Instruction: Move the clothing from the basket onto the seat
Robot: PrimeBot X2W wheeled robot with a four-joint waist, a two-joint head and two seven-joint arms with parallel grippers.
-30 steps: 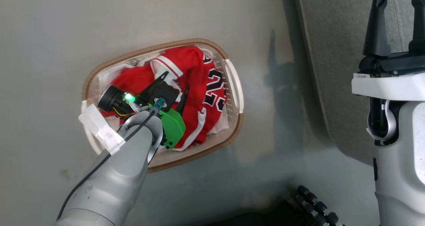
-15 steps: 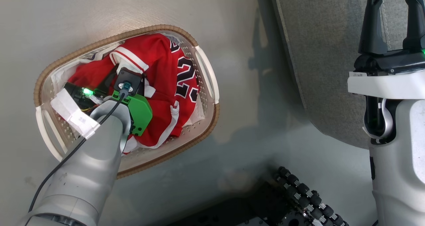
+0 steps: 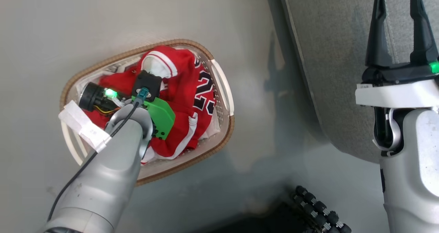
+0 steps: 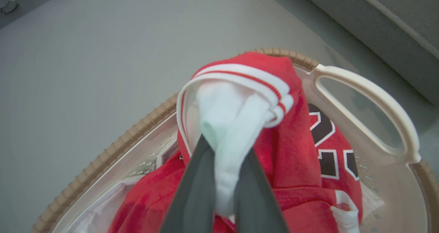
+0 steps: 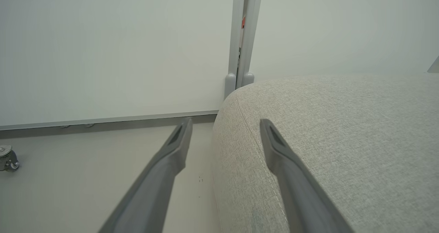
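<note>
The left pincer (image 4: pixel 228 147), clamped on the white-lined collar fold of the red jersey (image 4: pixel 295 133) bunched in the basket (image 4: pixel 370 92) on the floor (image 3: pixel 103 17), should lift straight up until the cloth hangs clear before swinging toward the seat (image 3: pixel 336 54), above which the right pincer (image 3: pixel 398 24) hangs apart.

Floor (image 3: pixel 68 20): smooth, pale grey, with soft shadows.
The basket (image 3: pixel 223 85) sits flat on it, apart from the seat (image 3: pixel 336 54), whose grey edge stands to the basket's right in the head view with shaded floor between. Black roller wheels (image 3: pixel 319 209) rest near the bottom edge.
</note>
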